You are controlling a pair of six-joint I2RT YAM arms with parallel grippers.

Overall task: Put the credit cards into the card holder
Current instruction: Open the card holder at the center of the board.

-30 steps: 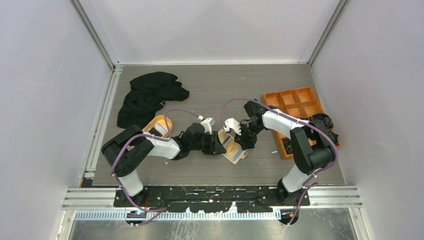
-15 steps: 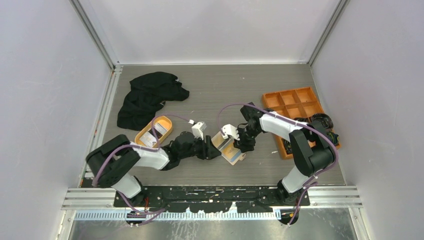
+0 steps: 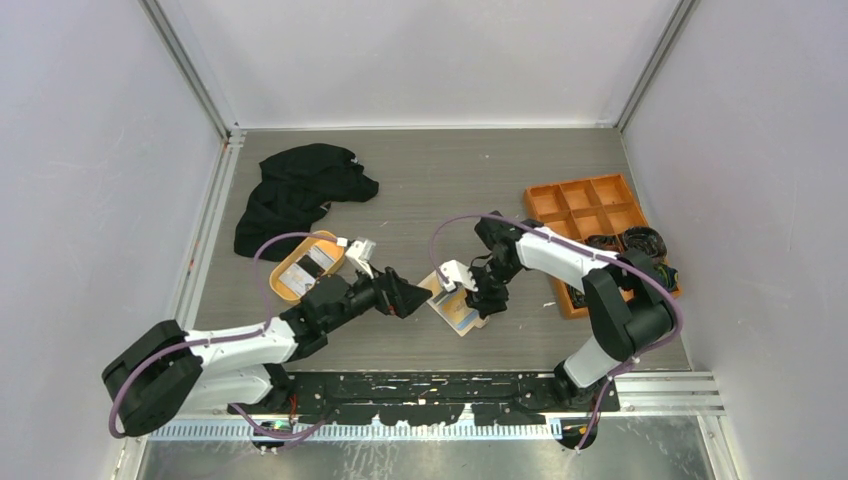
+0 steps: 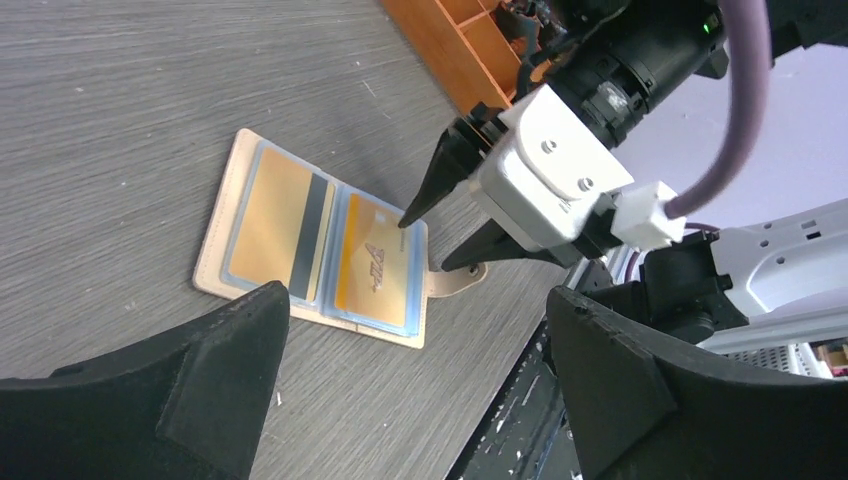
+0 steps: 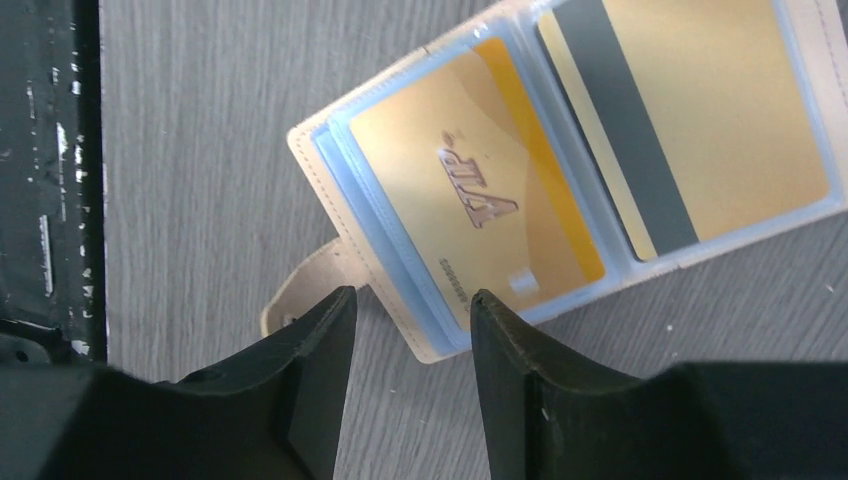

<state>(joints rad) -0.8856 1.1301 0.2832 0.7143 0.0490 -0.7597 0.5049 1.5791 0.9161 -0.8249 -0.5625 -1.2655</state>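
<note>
Beige leather-like card holder open flat, glossy gold credit cards pocketed, left tool wide, right tool half-spread

Light was even, diffuse, from above. Shadows on table were soft. Overhead view was sharp. In wrist views my left fingers and right fingers were dark, bit blurred; credit cards gave mild sheen.
</note>
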